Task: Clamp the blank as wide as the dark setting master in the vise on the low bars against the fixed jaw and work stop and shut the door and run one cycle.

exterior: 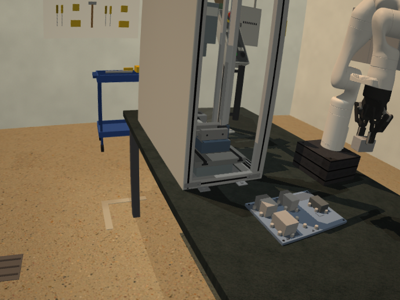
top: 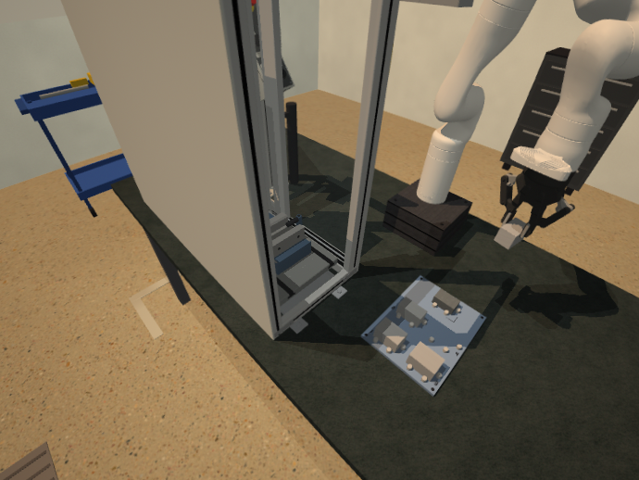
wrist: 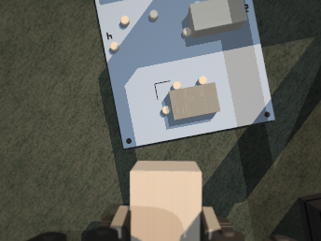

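My gripper (top: 515,226) (exterior: 364,136) (wrist: 165,224) is shut on a plain metal block (top: 507,234) (exterior: 357,143) (wrist: 165,191). It holds the block in the air beyond the plate (top: 464,338) (exterior: 333,220) (wrist: 140,123). The dark setting master (top: 446,301) (exterior: 317,203) (wrist: 194,101) lies on the plate beside small pegs. Three lighter blanks also stand there, one of them the large pale blank (top: 425,360) (exterior: 284,222). The vise (top: 293,254) (exterior: 213,145) is partly visible inside the guard (top: 181,129) (exterior: 164,80). Its loose bars and work stop cannot be made out clearly.
The guard's frame post (top: 369,149) (exterior: 272,83) stands between the vise and the arm. The arm's dark base (top: 427,217) (exterior: 326,161) is beside the plate. The control panel (exterior: 240,53) is behind the guard. A blue cart (top: 61,106) (exterior: 113,77) stands at the left.
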